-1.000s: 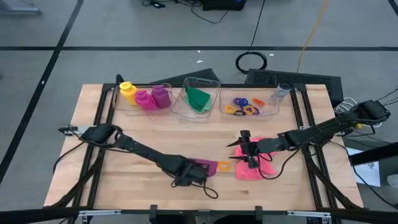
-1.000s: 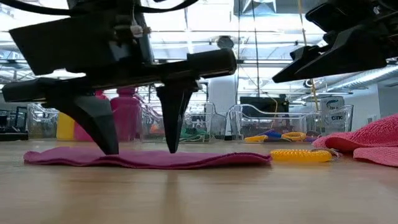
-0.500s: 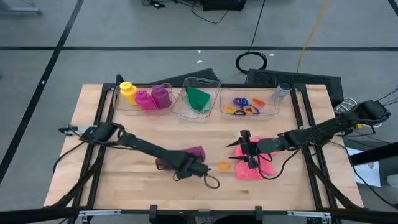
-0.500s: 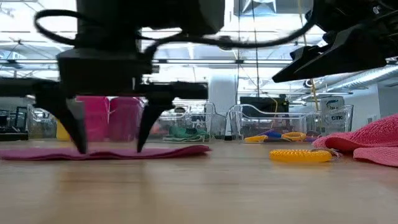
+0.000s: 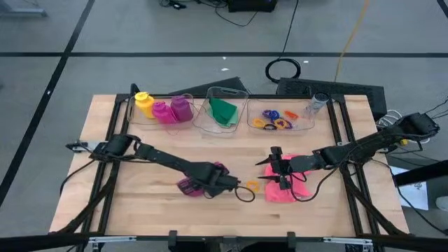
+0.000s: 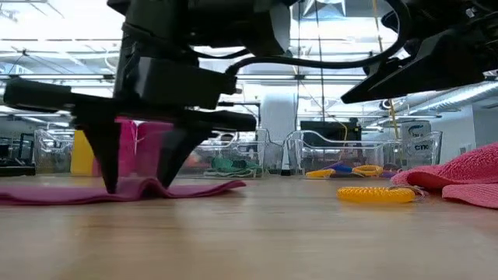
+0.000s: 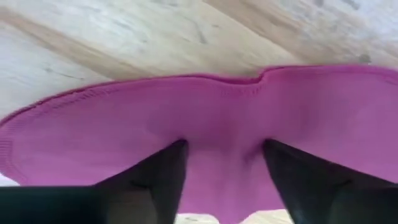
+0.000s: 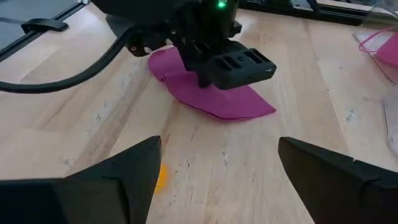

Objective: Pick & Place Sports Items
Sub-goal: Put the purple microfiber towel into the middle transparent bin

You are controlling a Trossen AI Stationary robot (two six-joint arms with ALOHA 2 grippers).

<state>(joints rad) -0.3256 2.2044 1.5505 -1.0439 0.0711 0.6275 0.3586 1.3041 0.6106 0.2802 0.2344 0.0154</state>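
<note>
On the front middle of the table (image 5: 105, 147), the left gripper (image 5: 198, 183) has slid toward the left edge since a second ago and now presses its 2 fingers (image 6: 109, 159) down into the magenta cloth (image 5: 189, 185). The cloth lay flat then, stretching farther toward the yellow ring (image 5: 251, 186); now it is dragged leftward with a small hump raised between the fingertips. The jaws have narrowed but are not together, pinching that fold. The left wrist view shows both fingers (image 7: 155, 180) dug into the cloth (image 7: 205, 124), fabric bunched between them.

The right gripper (image 5: 278, 168) has not moved: it hangs above the pink cloth (image 5: 287, 187), jaws wide apart and holding nothing. In its wrist view the 2 fingers (image 8: 124, 174) frame bare wood, with the left gripper (image 8: 214, 68) and the magenta cloth (image 8: 217, 99) beyond.

The yellow ring (image 6: 376, 194) lies on the wood between the 2 cloths, touching neither gripper. Along the back edge stand 3 clear bins (image 5: 227, 126): 1 holds the yellow bottle (image 5: 143, 103) and 2 purplish bottles (image 5: 171, 110), the middle 1 the green cloth (image 5: 223, 110), the third the small rings (image 5: 274, 119). Nothing lies between the left gripper and the bins.
</note>
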